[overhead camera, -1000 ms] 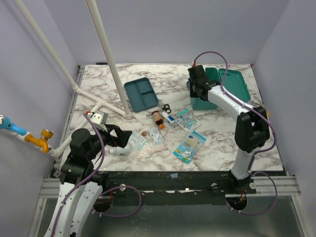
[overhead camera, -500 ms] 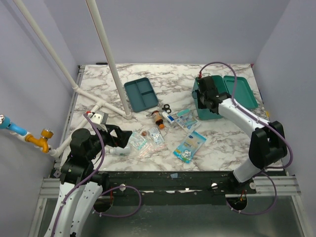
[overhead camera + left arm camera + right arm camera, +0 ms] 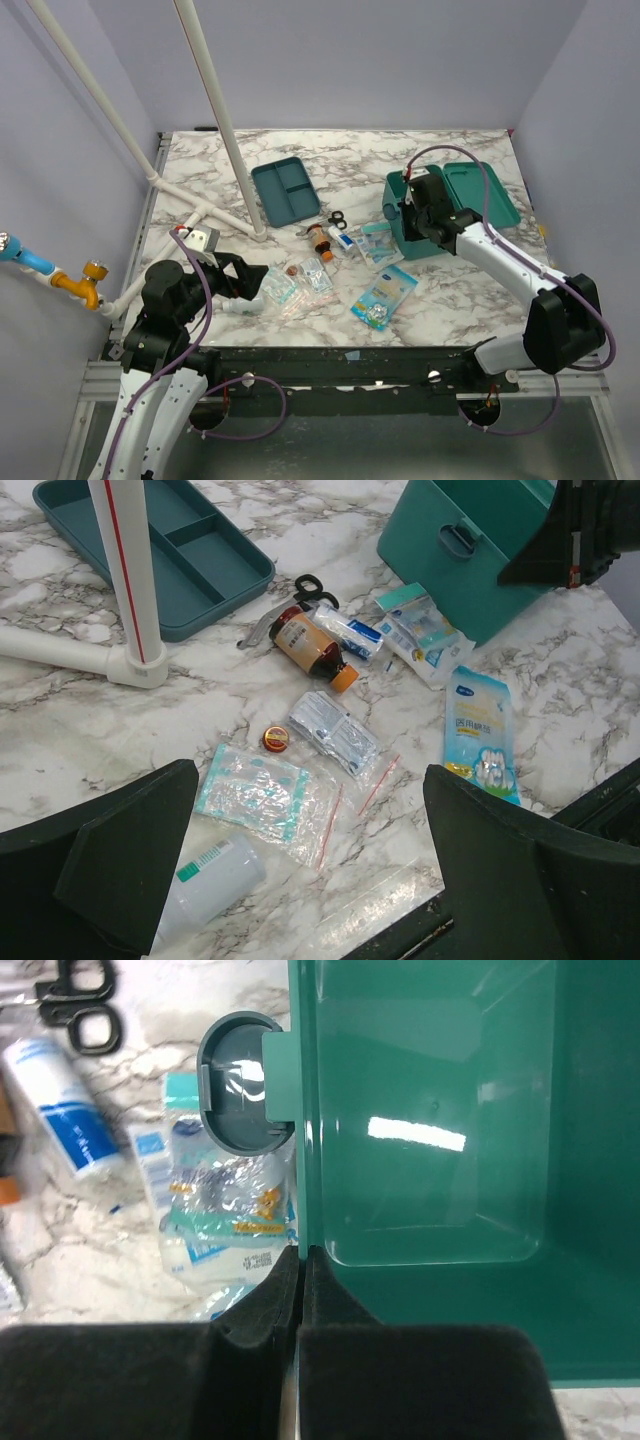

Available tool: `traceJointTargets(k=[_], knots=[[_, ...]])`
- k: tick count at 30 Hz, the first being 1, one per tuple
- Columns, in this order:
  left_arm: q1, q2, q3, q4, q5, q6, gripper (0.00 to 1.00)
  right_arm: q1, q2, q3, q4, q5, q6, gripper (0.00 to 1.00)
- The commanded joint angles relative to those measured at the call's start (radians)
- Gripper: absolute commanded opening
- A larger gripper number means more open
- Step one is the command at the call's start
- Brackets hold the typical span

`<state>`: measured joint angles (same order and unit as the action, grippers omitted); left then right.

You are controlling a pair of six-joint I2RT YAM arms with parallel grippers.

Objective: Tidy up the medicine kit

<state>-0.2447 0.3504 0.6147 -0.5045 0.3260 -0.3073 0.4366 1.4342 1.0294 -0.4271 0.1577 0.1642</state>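
The right gripper point(image 3: 301, 1260) is clamping the kit's point(image 3: 470, 570) front wall, jaws fully closed on the thin rim, and is pulling the box along the table. Over the last second the kit is sliding from the far 1 o'clock corner towards 3 o'clock, nearer the arms, with its lid lying open at the far right. It is sitting empty inside. The left gripper point(image 3: 243, 278) is hovering at 7 o'clock, spread as wide as it goes and holding nothing. The bottle point(image 3: 305, 645), scissors point(image 3: 310, 583) and pouches point(image 3: 265, 798) are lying loose around the centre and 6 o'clock, with the tray point(image 3: 190, 555) at 11 o'clock. Likely the box is being brought within reach of the supplies; packing is not yet starting
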Motion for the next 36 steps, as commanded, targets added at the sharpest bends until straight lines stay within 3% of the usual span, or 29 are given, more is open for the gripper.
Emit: traceJointTargets(k=[1,11,14,18,22,27,36], knots=[[-0.007,-0.008,0.004,0.004,-0.013,0.002,0.98,0.035,-0.051,-0.04,-0.027,-0.097,0.017,0.01],[-0.007,-0.01,0.006,-0.004,-0.018,0.002,0.99,0.14,-0.056,-0.006,-0.085,-0.058,0.055,0.02],[-0.007,-0.01,0.004,-0.005,-0.02,0.002,0.99,0.14,-0.078,0.008,-0.104,-0.023,0.056,0.15],[-0.007,-0.005,0.006,-0.004,-0.021,0.004,0.99,0.14,-0.13,0.026,-0.12,0.007,0.078,0.41],[-0.007,-0.005,0.006,-0.006,-0.022,0.004,0.99,0.14,-0.179,0.058,-0.177,0.044,0.11,0.58],[-0.007,-0.007,0.009,-0.008,-0.031,0.002,0.99,0.14,-0.241,0.091,-0.274,0.073,0.207,0.7],[-0.007,-0.02,0.007,-0.026,-0.098,-0.033,0.99,0.14,-0.412,0.082,-0.412,-0.002,0.423,0.77]])
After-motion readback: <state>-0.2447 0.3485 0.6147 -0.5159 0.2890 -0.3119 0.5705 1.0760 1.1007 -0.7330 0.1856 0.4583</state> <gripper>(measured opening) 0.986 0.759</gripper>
